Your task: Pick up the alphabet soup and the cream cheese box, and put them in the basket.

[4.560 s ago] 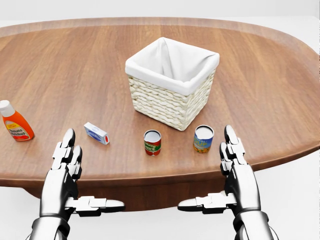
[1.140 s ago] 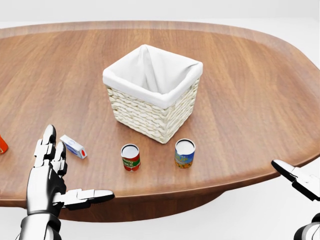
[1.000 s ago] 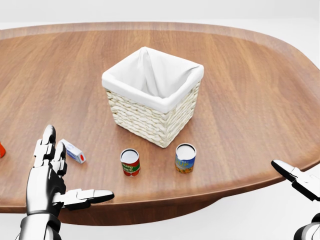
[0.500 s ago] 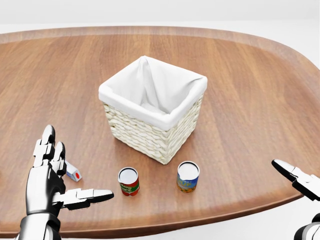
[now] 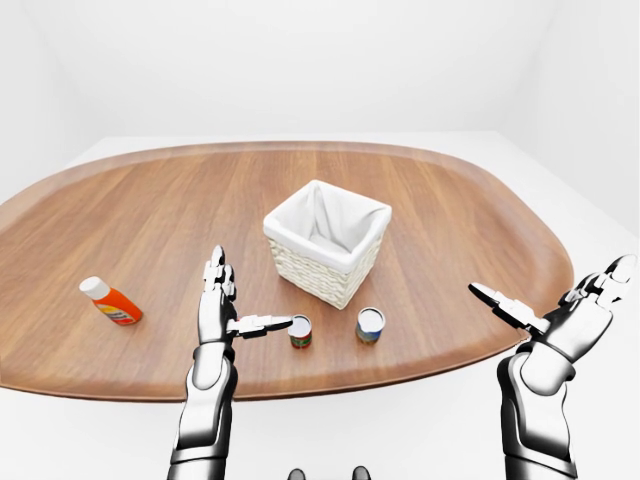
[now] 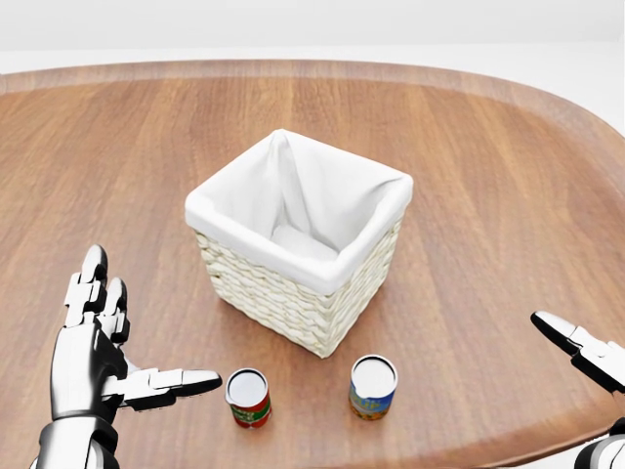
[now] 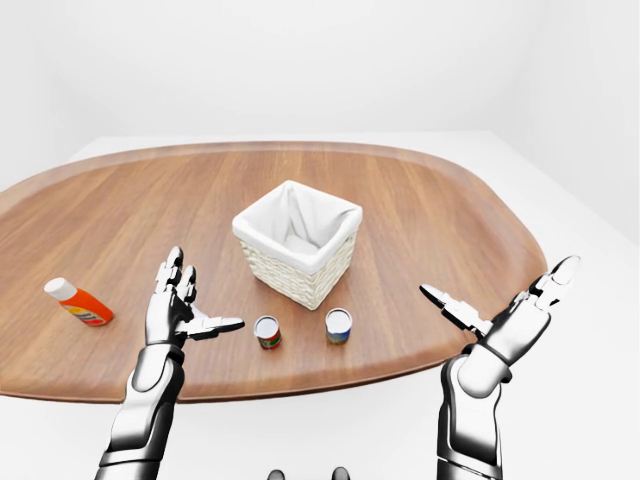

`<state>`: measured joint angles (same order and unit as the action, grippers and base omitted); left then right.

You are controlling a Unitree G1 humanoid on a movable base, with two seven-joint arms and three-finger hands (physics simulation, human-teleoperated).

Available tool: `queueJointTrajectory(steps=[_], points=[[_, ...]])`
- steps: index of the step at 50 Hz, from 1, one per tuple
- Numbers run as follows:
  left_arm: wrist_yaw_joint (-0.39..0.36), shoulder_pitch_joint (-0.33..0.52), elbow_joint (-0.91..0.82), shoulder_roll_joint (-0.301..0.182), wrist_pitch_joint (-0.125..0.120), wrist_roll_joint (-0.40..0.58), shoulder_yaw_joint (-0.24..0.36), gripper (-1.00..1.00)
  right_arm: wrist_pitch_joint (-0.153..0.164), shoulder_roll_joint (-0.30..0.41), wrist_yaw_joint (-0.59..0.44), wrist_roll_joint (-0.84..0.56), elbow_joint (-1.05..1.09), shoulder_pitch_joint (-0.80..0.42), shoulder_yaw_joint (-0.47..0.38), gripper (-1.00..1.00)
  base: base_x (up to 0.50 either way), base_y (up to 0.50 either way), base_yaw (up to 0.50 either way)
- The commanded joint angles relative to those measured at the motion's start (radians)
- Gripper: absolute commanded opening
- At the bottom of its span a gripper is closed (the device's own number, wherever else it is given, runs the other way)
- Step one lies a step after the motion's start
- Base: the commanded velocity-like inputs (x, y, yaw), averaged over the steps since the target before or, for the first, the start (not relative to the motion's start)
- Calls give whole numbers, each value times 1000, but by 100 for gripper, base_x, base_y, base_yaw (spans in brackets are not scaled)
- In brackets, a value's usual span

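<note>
The wicker basket [image 6: 293, 298] with a white cloth liner stands mid-table, nothing showing inside it. Below it and to the right in the head view stands the alphabet soup can [image 6: 373, 388], upright, with a blue and yellow label. The cream cheese box shows only in part; my left hand covers the rest. My left hand [image 6: 137, 327] hovers open at the lower left, fingers up, thumb pointing toward the cans. My right hand [image 5: 550, 298] is open and spread wide, off the table's right edge, well clear of the soup can.
A red-labelled can [image 6: 248, 398] stands upright just right of my left thumb, left of the soup can. An orange bottle [image 5: 112, 303] lies far to the left on the oval wooden table [image 5: 150, 220]. The table edge runs close below the cans.
The camera has moved in toward the table: basket and cans slid down the head view and grew. The cream cheese box passed behind my left hand. Both hands hold their pose.
</note>
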<state>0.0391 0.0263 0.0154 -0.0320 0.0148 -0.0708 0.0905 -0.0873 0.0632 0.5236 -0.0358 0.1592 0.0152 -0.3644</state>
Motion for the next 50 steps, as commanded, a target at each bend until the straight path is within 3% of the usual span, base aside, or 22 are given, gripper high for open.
queueJointTrajectory(steps=[1,9,17,20,28,38,44,46,50], points=[[4,1,0,0,-3,-3,2,100,0,1,0,0,-12,-2,-1,100,20,0,0],[7,-4,-17,1,-15,-7,2,100,0,1,0,3,-7,-1,-1,100,20,0,0],[2,3,11,-1,7,-8,4,100,0,-1,0,3,3,2,-1,100,20,0,0],[3,-2,-8,-1,-6,-8,2,100,0,0,0,3,3,0,-1,100,20,0,0],[0,2,7,-1,6,-9,3,100,0,-1,0,3,9,2,-2,100,20,0,0],[5,-3,-15,0,-12,-9,1,100,0,0,0,3,-1,0,-2,100,20,0,0],[8,4,5,-1,1,-10,7,100,0,0,0,3,1,1,-2,100,20,0,0],[9,0,-10,0,-12,-12,6,100,0,1,0,3,-4,0,-2,100,19,0,0],[7,0,-4,-1,-5,-9,4,100,0,1,0,2,-4,-1,-1,100,20,0,0]])
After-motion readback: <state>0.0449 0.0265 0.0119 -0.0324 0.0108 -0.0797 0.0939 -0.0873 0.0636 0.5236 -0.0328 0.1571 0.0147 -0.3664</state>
